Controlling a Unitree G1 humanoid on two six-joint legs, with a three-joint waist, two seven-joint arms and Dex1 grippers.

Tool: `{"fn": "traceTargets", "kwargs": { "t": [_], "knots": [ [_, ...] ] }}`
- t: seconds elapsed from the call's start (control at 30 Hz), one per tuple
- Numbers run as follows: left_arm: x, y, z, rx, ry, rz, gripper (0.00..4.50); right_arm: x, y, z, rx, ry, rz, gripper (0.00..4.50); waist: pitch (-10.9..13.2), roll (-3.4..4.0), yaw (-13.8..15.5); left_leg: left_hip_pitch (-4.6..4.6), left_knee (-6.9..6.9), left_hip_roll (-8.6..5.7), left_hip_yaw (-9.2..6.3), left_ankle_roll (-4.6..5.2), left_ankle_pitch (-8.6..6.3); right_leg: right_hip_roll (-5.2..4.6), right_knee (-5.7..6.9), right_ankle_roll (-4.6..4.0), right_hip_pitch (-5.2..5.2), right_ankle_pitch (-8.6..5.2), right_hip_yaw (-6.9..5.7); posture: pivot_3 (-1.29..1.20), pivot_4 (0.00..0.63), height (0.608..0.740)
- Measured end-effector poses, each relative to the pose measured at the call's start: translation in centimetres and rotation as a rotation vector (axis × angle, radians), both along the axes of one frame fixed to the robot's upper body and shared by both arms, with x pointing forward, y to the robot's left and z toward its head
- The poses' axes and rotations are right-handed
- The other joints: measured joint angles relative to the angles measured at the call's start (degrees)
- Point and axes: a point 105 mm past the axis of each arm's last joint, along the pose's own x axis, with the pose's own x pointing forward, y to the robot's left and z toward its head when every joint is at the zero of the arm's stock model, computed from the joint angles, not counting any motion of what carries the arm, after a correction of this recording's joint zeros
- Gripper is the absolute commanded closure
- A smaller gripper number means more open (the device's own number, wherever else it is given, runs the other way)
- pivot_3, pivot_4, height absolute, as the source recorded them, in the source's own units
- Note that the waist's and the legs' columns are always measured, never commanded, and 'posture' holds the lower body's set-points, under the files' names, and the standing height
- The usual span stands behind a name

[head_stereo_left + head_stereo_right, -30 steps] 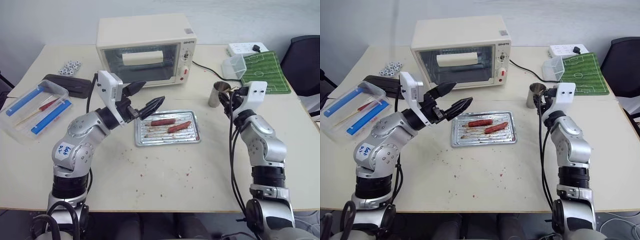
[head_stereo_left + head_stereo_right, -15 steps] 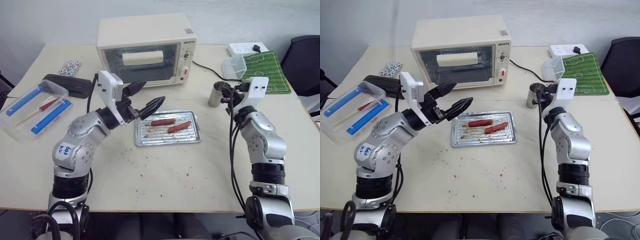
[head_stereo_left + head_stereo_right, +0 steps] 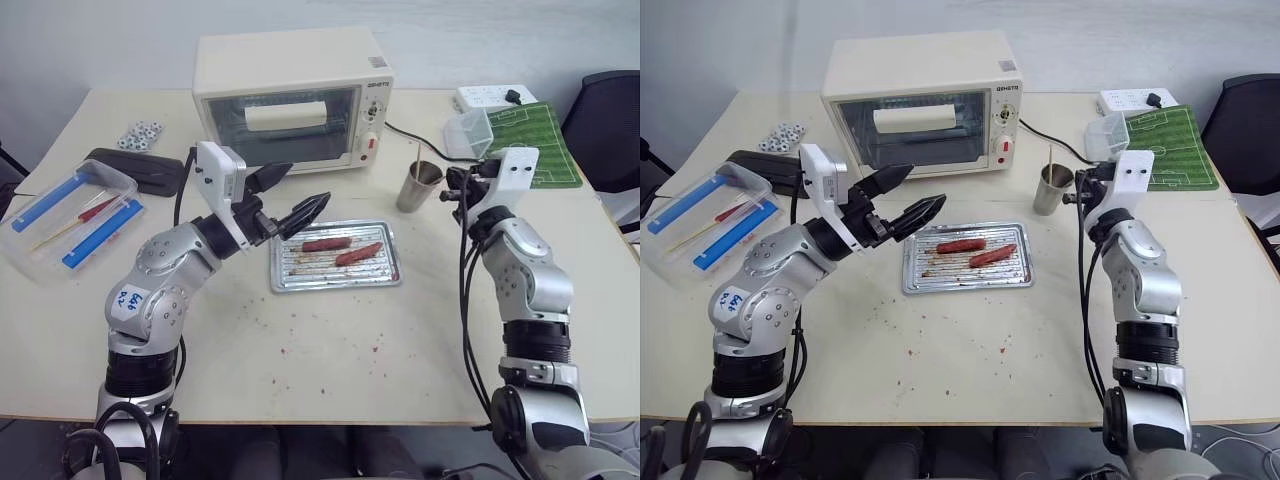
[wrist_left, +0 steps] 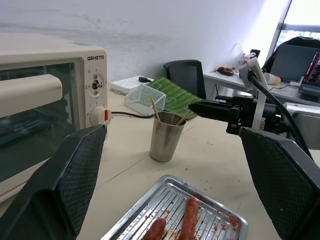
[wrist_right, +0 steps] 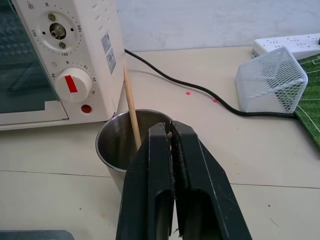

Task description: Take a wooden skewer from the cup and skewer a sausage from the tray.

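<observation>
The steel cup [image 3: 419, 188] stands right of the tray [image 3: 335, 287], and one wooden skewer [image 3: 418, 156] rises straight out of it. In the left wrist view a second skewer [image 4: 183, 118] leans from the cup to the tips of my right gripper [image 5: 170, 126]. That gripper is shut at the cup's rim and seems to pinch this skewer's top end. Two sausages [image 3: 326, 244] [image 3: 358, 254] lie side by side on the ridged tray. My left gripper [image 3: 308, 183] hovers wide open above the tray's left end, with nothing in it.
A cream toaster oven [image 3: 290, 100] stands behind the tray, its cable running right toward a power strip [image 3: 490, 97]. A clear tub [image 3: 468, 133] and a green pitch mat [image 3: 530, 140] lie behind the cup. A clear box [image 3: 70, 215] with blue strips sits far left.
My right gripper has closed at the cup's rim and lifted slightly. The cup has slid left toward the tray, and a skewer now stands clear above it. The left arm has stayed still.
</observation>
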Motion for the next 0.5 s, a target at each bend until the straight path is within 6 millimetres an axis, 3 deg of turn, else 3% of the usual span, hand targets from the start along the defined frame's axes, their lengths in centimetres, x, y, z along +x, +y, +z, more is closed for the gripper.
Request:
{"fn": "traceTargets", "kwargs": {
  "t": [0.17,0.5],
  "knots": [
    [0.0,0.0,0.0,0.001,-0.002,0.002,0.00,-0.3,0.3,0.4,-0.005,0.007,0.015,4.49,0.0,0.00,0.0,0.00,0.00,0.00,0.00,0.00,0.00,0.00,0.01,0.00,-0.01,0.00,0.00,0.00,0.150,0.740],
    [-0.1,-0.3,-0.1,0.006,-0.005,-0.015,0.00,-2.8,0.3,6.2,-0.063,-0.060,0.089,4.49,0.0,0.00,0.1,-0.02,-0.02,-0.01,-0.03,0.03,-0.02,-0.02,-0.02,0.00,-0.01,0.00,-0.02,0.00,0.150,0.740]
  ]
}}
